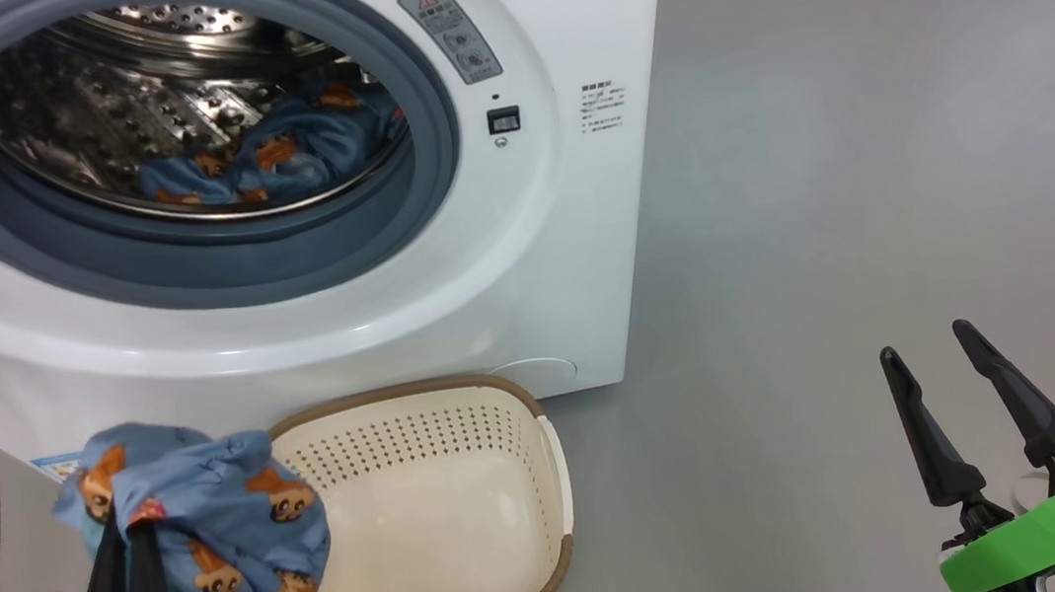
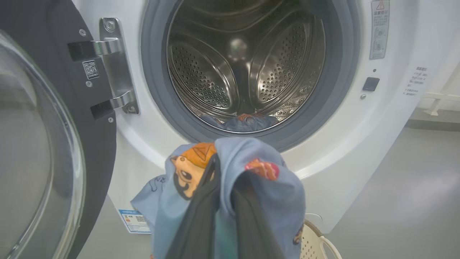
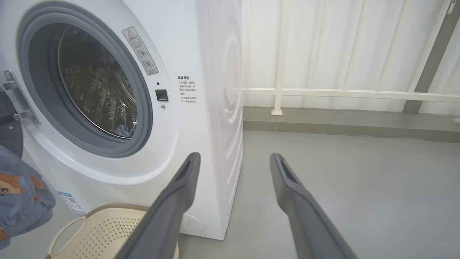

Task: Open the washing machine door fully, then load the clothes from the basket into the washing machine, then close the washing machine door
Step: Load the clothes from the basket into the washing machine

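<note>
Light-blue clothes show orange-brown bears, perhaps red marks; basket cream, brown-rimmed

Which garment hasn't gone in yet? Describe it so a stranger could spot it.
Start at the white washing machine, then drop to the cream basket on the floor at its foot. At the basket's left edge, a light-blue garment printed with orange-brown bears hangs bunched over the left end effector. Its twin lies inside the drum; this one is outside, held up.
</note>
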`<state>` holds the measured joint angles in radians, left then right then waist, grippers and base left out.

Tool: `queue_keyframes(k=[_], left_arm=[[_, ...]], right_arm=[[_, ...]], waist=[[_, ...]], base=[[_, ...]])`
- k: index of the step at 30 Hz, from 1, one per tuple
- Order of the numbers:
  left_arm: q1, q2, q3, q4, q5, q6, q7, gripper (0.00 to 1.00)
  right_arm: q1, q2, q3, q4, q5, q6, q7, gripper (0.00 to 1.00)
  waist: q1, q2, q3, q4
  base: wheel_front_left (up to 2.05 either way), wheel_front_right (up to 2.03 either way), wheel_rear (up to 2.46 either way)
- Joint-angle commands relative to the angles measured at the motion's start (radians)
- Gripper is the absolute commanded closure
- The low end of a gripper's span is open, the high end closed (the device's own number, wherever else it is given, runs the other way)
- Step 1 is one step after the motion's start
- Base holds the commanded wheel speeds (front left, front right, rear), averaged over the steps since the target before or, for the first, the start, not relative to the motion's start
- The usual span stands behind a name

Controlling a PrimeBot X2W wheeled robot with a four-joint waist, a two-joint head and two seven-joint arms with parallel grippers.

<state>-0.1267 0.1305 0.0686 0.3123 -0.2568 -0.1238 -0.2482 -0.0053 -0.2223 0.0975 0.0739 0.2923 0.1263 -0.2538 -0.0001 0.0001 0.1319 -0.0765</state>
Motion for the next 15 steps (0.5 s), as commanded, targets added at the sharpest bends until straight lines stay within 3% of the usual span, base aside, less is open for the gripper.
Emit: queue_keyframes(k=[1, 15], left_arm=[[0.003, 0.015, 0.041, -0.042, 0.010, -0.003, -0.014, 1.00], [0.092, -0.028, 0.092, -0.135, 0.034, -0.005, -0.014, 1.00]], right_arm=[[0.008, -0.020, 0.016, -0.025, 0.002, 0.004, -0.008, 0.00], [0.021, -0.019, 0.012, -0.028, 0.002, 0.004, -0.008, 0.00]], waist=[[0.0001, -0.0001, -0.007, 0.006], [0.0001, -0.0001, -0.012, 0.012]], base=[[0.00, 0.00, 0.00], [0.00, 0.00, 0.00]])
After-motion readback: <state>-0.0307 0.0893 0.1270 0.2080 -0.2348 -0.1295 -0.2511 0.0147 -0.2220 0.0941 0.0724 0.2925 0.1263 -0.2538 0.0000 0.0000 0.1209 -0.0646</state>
